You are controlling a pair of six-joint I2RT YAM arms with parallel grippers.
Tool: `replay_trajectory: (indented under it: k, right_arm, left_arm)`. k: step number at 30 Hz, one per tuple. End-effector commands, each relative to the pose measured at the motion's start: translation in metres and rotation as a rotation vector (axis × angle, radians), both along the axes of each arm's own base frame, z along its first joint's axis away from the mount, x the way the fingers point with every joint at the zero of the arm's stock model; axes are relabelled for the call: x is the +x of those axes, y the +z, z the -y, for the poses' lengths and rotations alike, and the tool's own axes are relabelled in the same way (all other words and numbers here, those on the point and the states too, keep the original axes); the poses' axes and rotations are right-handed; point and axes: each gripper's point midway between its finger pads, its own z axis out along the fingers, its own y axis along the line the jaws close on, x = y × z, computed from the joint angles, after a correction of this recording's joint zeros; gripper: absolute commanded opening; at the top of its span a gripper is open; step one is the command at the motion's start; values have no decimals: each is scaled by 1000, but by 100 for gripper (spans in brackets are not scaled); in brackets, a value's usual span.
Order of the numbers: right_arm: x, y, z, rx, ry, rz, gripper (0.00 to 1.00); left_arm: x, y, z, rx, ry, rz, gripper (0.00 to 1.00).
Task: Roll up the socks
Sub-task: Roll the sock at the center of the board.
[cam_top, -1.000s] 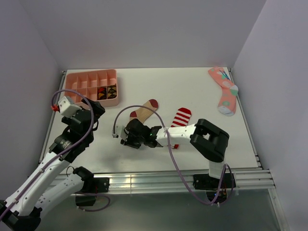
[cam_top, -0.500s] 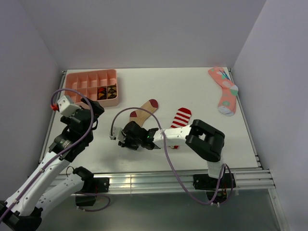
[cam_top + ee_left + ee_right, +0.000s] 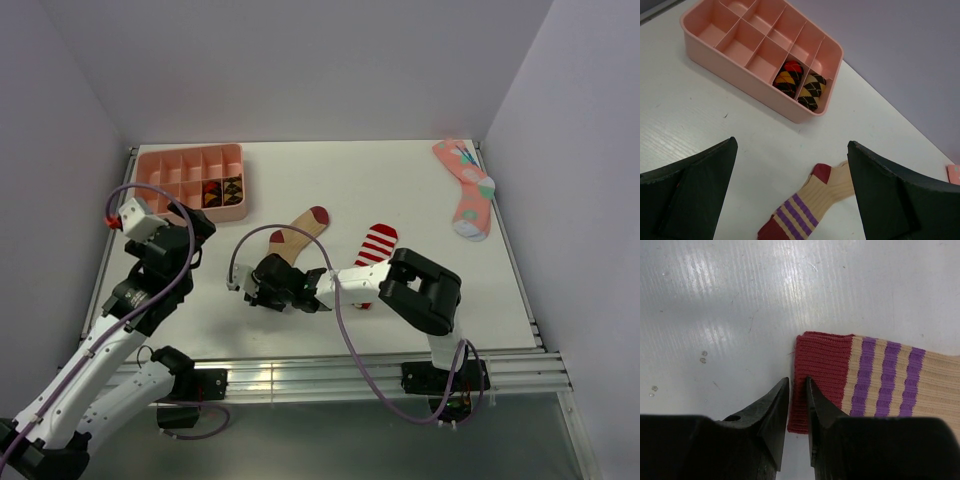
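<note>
Tray (image 3: pixel 190 150) sat far-L on the counter (image 3: pixel 400 170), w/ 2 rolled socks (image 3: pixel 232 190) in its near-R compartments. Left sock (image 3: pixel 298 228) lay mid-counter at an angle, just L of the middle sock (image 3: pixel 376 243), not touching. 3rd sock (image 3: pixel 465 188) lay far-R, well apart. R end effector (image 3: pixel 262 290) was at the left sock's near end, cuff edge btwn its closing tips.
</note>
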Motion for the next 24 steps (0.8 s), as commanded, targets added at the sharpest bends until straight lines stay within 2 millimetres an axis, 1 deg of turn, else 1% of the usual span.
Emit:
replay_trajectory:
  k: [1, 6, 8, 11, 15, 19, 20, 22, 23, 24]
  right_arm:
    - [-1, -11, -2, 3, -10, -1, 28]
    - [-1, -18, 2, -6, -18, -5, 27]
    - [-1, -22, 6, -14, -22, -10, 27]
    - [-2, -29, 7, -33, -22, -27, 24]
    - [-3, -32, 7, -40, -24, -43, 22]
    - [-7, -33, 5, -40, -10, -72, 18]
    - [-8, -33, 5, -41, -10, -79, 15]
    - [-8, -30, 6, -35, -9, -91, 13]
    - [-12, -31, 8, -38, 5, -116, 10]
    - [-12, -28, 9, -30, 4, -130, 8]
  left_arm:
    - [3, -3, 1, 2, -15, 8, 99]
    - [4, -17, 3, 14, -28, -21, 99]
    - [4, -19, 2, 14, -27, -20, 99]
    - [4, -27, 3, 14, -33, -29, 99]
    - [4, -29, 3, 15, -36, -31, 99]
    - [5, -32, 4, 23, -43, -36, 99]
    - [5, -32, 4, 22, -44, -35, 99]
    - [6, -34, 5, 22, -46, -35, 99]
    - [6, -34, 5, 19, -49, -33, 99]
    - [6, -38, 5, 22, -51, -38, 99]
